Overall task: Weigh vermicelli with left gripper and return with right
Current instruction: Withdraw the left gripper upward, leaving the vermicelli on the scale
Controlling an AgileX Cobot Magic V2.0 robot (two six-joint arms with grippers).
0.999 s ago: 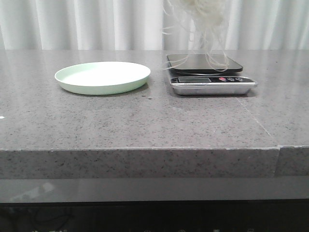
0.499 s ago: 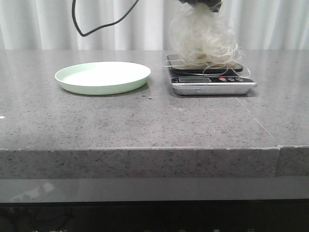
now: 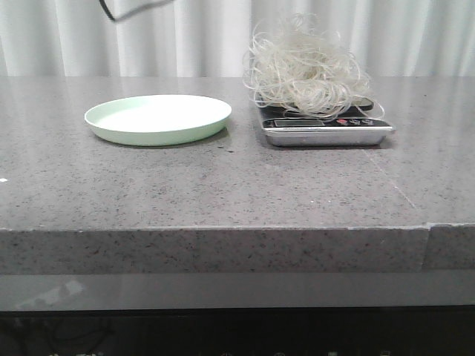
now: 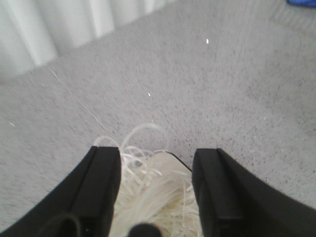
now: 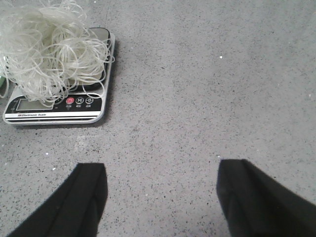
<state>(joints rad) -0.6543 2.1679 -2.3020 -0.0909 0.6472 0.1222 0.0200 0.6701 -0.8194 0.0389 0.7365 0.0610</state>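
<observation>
The vermicelli (image 3: pixel 304 70) is piled on the scale (image 3: pixel 326 131), released by the spread left tool (image 4: pixel 155 163). Weighing appears done; return to the plate (image 3: pixel 157 119) by the spread right tool (image 5: pixel 160 190) is left.

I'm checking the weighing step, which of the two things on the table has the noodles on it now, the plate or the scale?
The scale. The vermicelli sits piled on its platform, while the green plate beside it is bare.

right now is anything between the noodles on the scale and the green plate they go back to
Nothing visible. The vermicelli sits on the scale, and only bare countertop separates it from the empty green plate. The right gripper is open over clear counter beside the scale.
</observation>
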